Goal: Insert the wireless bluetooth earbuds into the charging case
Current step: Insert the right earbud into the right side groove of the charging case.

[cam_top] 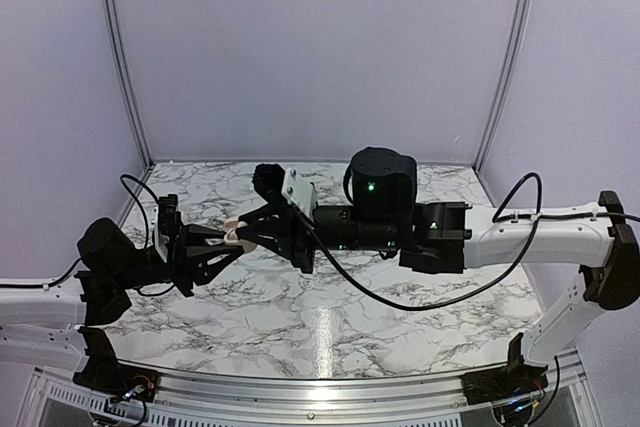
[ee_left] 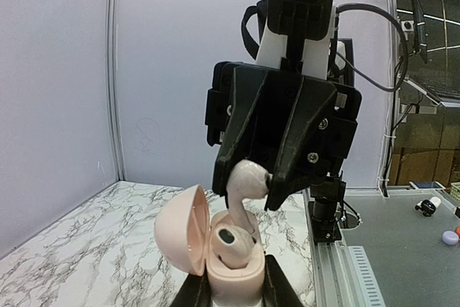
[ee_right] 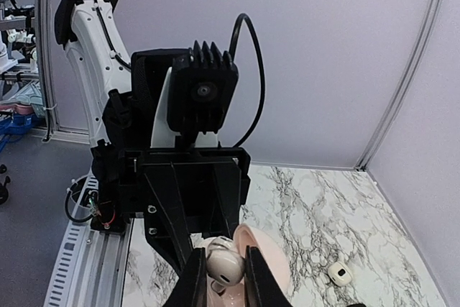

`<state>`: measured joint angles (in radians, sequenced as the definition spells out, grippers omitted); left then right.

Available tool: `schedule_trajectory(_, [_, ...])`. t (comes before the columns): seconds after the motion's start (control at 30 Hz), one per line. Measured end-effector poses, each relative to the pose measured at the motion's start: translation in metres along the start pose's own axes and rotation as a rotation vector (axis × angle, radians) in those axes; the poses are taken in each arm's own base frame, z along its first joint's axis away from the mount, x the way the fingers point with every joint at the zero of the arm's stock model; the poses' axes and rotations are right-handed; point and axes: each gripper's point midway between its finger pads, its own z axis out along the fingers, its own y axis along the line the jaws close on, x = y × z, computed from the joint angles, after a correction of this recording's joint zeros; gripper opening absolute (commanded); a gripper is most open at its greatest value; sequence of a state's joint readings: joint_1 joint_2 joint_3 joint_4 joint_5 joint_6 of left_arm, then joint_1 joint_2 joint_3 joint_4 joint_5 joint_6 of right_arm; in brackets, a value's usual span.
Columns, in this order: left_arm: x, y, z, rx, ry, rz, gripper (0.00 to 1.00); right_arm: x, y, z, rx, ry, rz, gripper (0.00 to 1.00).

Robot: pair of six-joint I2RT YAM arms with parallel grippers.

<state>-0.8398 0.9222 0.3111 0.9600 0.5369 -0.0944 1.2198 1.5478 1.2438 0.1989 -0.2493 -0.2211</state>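
Note:
My left gripper is shut on the base of a pale pink charging case, held up above the marble table with its lid swung open to the left. One earbud sits in a socket of the case. My right gripper is shut on the head of a second pale earbud, whose stem points down into the other socket. In the top view both grippers meet over the table's left half. A small white block lies loose on the table.
A metal rail runs along the table's edge beside the right arm's base. White backdrop walls close the far side and both flanks. Small items lie on a grey surface beyond the rail.

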Motion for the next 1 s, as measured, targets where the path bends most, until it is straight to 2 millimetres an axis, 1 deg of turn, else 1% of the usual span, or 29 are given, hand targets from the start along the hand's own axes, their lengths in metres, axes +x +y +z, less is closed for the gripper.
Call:
schedule_trajectory(0.17, [0.0,0.001,0.0,-0.008,-0.001,-0.003,0.0,0.003,-0.001,0.002,0.007,-0.008,0.013,0.08])
schedule_trajectory(0.5, [0.001,0.004,0.0,-0.026,0.002,-0.014,0.0,0.007,-0.004,0.002,0.032,-0.024,0.013,0.12])
schedule_trajectory(0.73, [0.003,0.007,0.0,-0.042,0.008,-0.019,0.0,0.012,-0.005,0.001,0.048,-0.02,0.012,0.26])
schedule_trajectory(0.8, [0.001,0.007,0.0,-0.042,0.003,-0.016,0.0,0.017,-0.004,0.001,0.044,-0.005,0.015,0.31])
schedule_trajectory(1.0, [0.002,0.007,0.0,-0.042,0.005,-0.02,0.0,0.02,-0.003,0.001,0.041,0.009,0.013,0.36])
